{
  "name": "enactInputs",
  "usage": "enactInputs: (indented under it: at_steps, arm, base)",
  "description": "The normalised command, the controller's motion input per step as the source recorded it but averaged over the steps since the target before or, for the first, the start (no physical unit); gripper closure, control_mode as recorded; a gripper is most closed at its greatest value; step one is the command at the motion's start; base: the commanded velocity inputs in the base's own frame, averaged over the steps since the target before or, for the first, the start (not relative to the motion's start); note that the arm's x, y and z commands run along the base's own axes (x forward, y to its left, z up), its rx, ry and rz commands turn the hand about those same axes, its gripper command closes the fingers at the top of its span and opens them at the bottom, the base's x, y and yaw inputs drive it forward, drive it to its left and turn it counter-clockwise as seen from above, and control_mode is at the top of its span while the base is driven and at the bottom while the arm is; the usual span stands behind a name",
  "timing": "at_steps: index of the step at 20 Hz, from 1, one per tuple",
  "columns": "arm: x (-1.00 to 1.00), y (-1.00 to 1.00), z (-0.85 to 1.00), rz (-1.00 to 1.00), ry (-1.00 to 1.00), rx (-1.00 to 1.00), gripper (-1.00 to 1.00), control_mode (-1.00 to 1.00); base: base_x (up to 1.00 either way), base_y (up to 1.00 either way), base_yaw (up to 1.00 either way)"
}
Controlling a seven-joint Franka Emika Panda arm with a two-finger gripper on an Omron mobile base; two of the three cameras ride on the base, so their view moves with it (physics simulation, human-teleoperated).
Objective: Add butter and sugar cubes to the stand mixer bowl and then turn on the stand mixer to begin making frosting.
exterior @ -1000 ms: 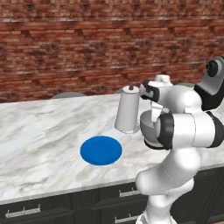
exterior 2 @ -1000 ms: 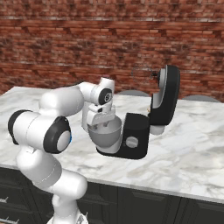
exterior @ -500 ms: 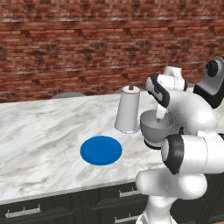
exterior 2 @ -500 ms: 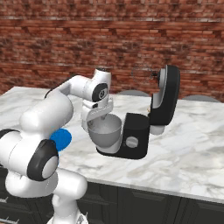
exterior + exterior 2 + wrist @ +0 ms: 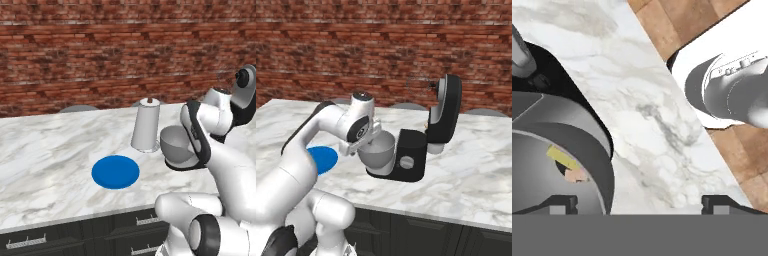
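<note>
Since the tool (image 5: 639, 202) is wide apart beside the stand mixer bowl (image 5: 587, 145) with the butter (image 5: 562, 156) inside, a swing could bump it.

Both base views looked forward and down at the marble counter (image 5: 45, 150) from behind the arm, sharing the stand mixer bowl (image 5: 378, 152). The hand view looked down, very near, into this bowl.
</note>
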Motion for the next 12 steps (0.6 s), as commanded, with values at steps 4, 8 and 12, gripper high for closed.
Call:
enactInputs:
  at_steps: [4, 8, 12]
  arm:
    - [-0.46, -0.89, 0.20, -0.01, -0.26, 0.13, -1.00, -1.00]
    - [-0.23, -0.95, 0.18, 0.00, -0.21, 0.16, -1.00, -1.00]
    - [-0.14, -0.95, 0.02, -0.01, -0.07, 0.20, -1.00, -1.00]
  base:
    - [0.00, 0.00, 0.00]
    - [0.00, 0.00, 0.00]
    - [0.00, 0.00, 0.00]
